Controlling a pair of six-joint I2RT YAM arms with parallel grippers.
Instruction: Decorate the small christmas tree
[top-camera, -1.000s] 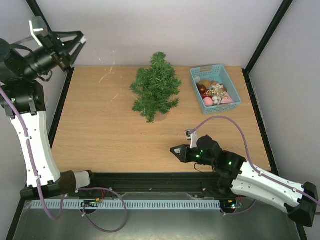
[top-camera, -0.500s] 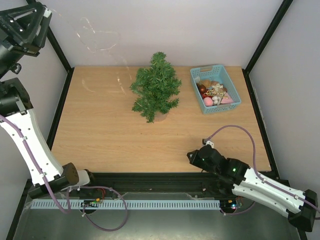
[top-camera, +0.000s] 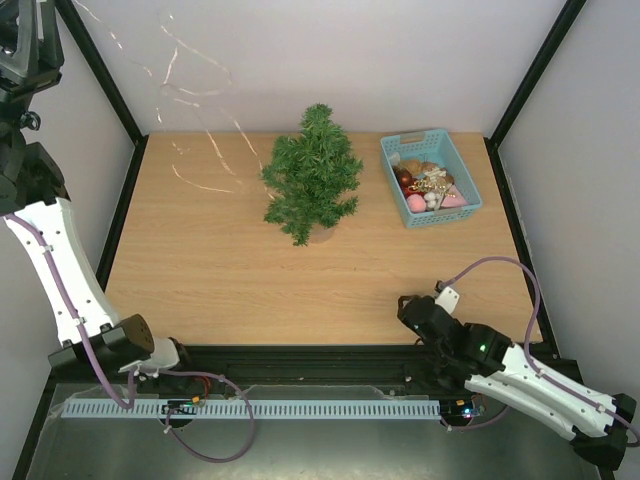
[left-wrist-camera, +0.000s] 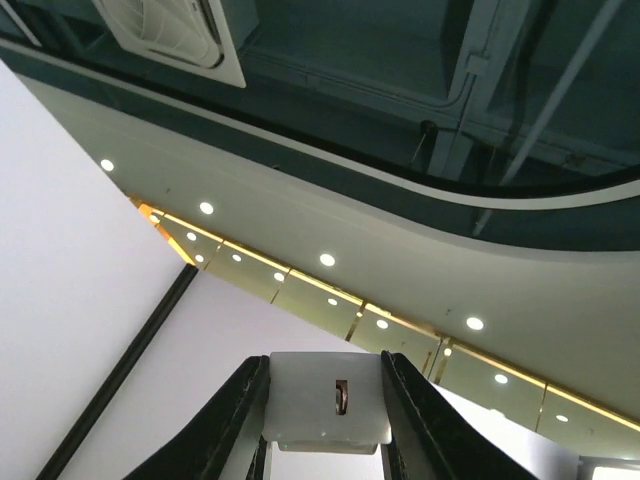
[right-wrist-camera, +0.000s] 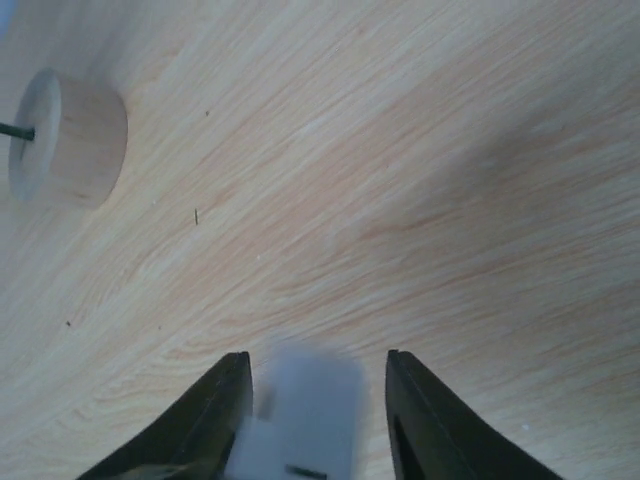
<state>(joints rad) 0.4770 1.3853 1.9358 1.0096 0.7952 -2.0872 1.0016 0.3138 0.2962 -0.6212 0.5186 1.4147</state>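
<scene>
**Changes since a second ago.** Your right gripper (right-wrist-camera: 318, 353) is now sitting drawn back at the near right edge of the light wooden table (top-camera: 200, 260), off the mid-table spot it was reaching over. Its fingers are standing apart as they were before. The small christmas tree (top-camera: 312, 175) and the light-blue plastic basket (top-camera: 393, 180) are keeping their places. Your left gripper (left-wrist-camera: 323, 357) is riding higher. The thin pale strand (top-camera: 207, 185) that was lying on the far left of the table is now mostly trailing through the air before the white back wall (top-camera: 400, 60).

**Hard to read.** A blurred white patch (right-wrist-camera: 305, 410) is showing between the right fingers, with table showing beside it; I cannot name it. The tree's round tan wooden base (right-wrist-camera: 65, 140) is sitting at the left edge of the right wrist view, its dark stem running out of frame. The top view is cropping the left gripper at its top-left corner. That gripper's wrist camera is pointing at ceiling lights (left-wrist-camera: 327, 260). A white slotted block (left-wrist-camera: 328, 400) is filling the gap between the left fingers, and you cannot tell whether they are gripping it.

**Room.** The tree is standing upright at far centre, with the basket of mixed ornaments (top-camera: 430, 185) near on its right, not touching. Bare wood is lying open across the near and left table. Black frame posts (top-camera: 100, 68) are bounding the far corners.
</scene>
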